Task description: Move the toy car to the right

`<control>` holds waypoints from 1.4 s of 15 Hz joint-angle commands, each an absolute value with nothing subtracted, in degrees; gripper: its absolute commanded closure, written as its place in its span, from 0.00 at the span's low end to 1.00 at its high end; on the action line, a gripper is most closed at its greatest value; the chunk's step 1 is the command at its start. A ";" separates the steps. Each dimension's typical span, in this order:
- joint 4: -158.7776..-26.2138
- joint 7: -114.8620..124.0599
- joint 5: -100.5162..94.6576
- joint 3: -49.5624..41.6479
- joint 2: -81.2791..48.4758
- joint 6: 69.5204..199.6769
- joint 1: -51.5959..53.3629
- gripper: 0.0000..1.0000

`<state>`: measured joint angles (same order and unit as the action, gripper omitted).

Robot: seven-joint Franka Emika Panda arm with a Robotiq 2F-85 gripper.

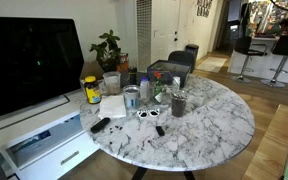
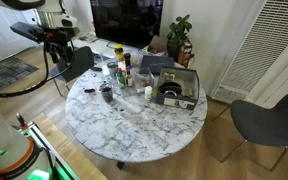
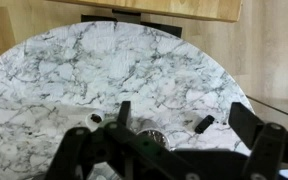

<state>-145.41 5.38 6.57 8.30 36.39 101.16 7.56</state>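
Note:
The toy car is a small dark object on the round marble table (image 1: 214, 125). It shows in both exterior views (image 1: 161, 128) (image 2: 87, 92) and in the wrist view (image 3: 204, 124), just beside a cup (image 3: 152, 137) (image 2: 106, 93). My gripper (image 3: 184, 125) is open and empty. It hangs well above the table, and the car shows between its two fingers, nearer the right one. The arm (image 2: 56, 32) stands off the table's edge in an exterior view.
Bottles, jars and cups crowd the table's far side (image 2: 124, 70). There is also a yellow jar (image 1: 91, 90), a dark tray (image 2: 176, 88), white sunglasses (image 1: 147, 114) and a black remote (image 1: 100, 125). A TV (image 1: 29, 60) and a chair (image 2: 269, 120) stand nearby.

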 commanded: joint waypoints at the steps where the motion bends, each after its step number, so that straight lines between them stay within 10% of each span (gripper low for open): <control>1: -145.33 5.39 6.56 8.30 36.36 101.07 7.57 0.00; 21: -135.50 40.18 19.24 21.56 10.82 127.37 5.66 0.00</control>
<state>-138.32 28.89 20.42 15.91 18.14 122.16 7.57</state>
